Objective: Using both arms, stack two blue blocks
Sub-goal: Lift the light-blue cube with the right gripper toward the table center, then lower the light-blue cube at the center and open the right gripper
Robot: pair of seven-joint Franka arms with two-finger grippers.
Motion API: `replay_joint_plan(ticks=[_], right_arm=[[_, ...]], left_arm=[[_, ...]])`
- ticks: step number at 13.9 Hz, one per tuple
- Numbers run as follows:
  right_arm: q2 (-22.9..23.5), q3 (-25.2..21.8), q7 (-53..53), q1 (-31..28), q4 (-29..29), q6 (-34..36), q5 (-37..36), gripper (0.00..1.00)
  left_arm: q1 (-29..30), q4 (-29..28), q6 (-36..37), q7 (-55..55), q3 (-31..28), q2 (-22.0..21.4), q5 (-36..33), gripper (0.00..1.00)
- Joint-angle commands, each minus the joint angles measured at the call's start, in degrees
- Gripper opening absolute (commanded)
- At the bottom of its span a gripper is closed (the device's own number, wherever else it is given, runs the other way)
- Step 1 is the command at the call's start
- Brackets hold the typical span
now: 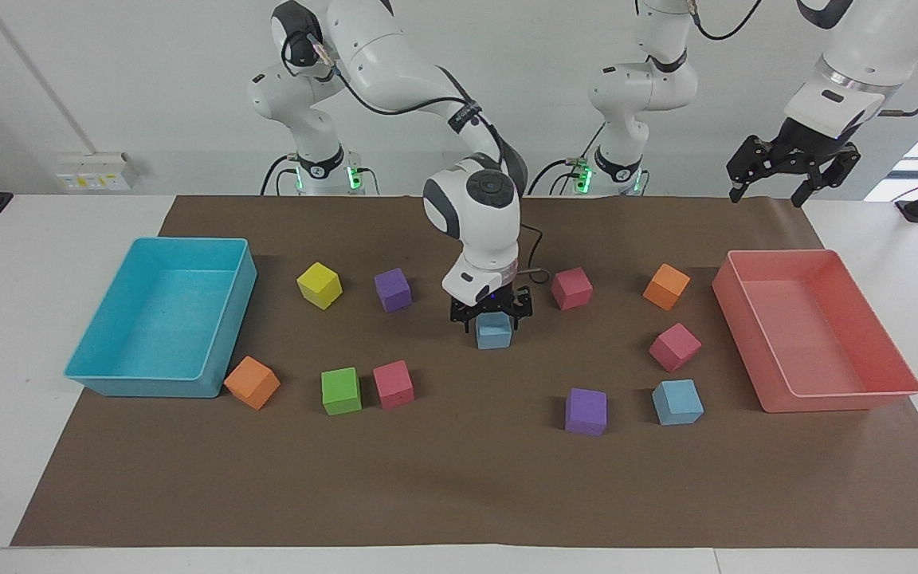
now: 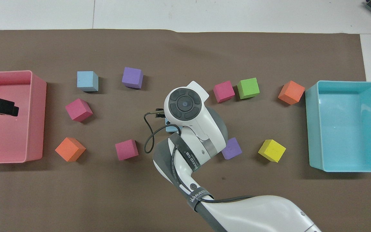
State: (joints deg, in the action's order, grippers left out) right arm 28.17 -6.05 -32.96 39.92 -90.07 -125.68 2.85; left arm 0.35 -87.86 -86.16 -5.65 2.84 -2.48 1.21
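One blue block rests on the brown mat in the middle of the table; only a sliver of it shows under the right wrist from overhead. My right gripper hangs straight down just over it, fingers spread at the sides of the block's top, apart from it. The second blue block sits toward the left arm's end, farther from the robots, beside a purple cube; it also shows overhead. My left gripper waits open and empty, high over the pink bin.
Pink, magenta, orange, purple, yellow, green, pink and orange cubes lie scattered. A turquoise bin stands at the right arm's end, the pink bin at the left arm's.
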Motion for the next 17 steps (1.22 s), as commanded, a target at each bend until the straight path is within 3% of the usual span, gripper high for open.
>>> replay_joint_plan(ticks=[1,3,5,7,10,12,13,14,15,17], right_arm=[[-3.82,0.6,1.57,-1.42,-3.52,0.34,0.05,1.0],[-4.18,0.69,2.89,-2.92,-4.06,0.0,3.9,1.0],[-3.56,0.69,11.54,-4.58,-3.98,-0.97,10.38,1.0],[-3.47,0.69,21.92,-7.3,-4.85,-0.89,20.22,1.0],[-3.74,0.6,33.54,-9.86,-6.34,-0.8,27.28,1.0],[-4.18,0.6,37.85,-10.56,-8.18,-0.8,30.45,0.79],[-4.18,0.6,41.01,-10.92,-8.89,-0.89,32.12,0.61],[-4.09,0.6,43.39,-11.27,-9.68,-0.8,34.4,0.35],[-4.09,0.6,44.46,-12.05,-10.21,-0.8,36.77,0.04],[-4.09,0.69,45.69,-12.85,-11.53,-0.71,39.25,0.0]], left_arm=[[0.62,1.12,-0.33,0.47,0.15,0.46,0.46,1.0],[-0.43,1.2,-1.46,0.29,-0.81,0.37,0.29,1.0],[-6.38,1.12,-3.31,0.12,-7.37,0.37,0.29,1.0],[-6.94,1.12,-3.23,0.12,-8.29,0.37,0.29,1.0],[-6.5,1.64,-2.44,0.03,-8.29,0.72,-0.15,1.0],[-6.76,1.64,-2.08,0.12,-8.38,0.99,-0.33,1.0],[-6.76,1.64,-2.08,0.12,-8.38,0.99,-0.33,1.0],[-6.94,1.64,-2.17,0.12,-8.38,1.16,-0.24,1.0],[-7.02,1.82,-2.61,0.12,-8.29,1.68,-0.07,1.0],[-7.37,2.43,-4.27,0.12,-8.12,3.96,0.02,1.0]])
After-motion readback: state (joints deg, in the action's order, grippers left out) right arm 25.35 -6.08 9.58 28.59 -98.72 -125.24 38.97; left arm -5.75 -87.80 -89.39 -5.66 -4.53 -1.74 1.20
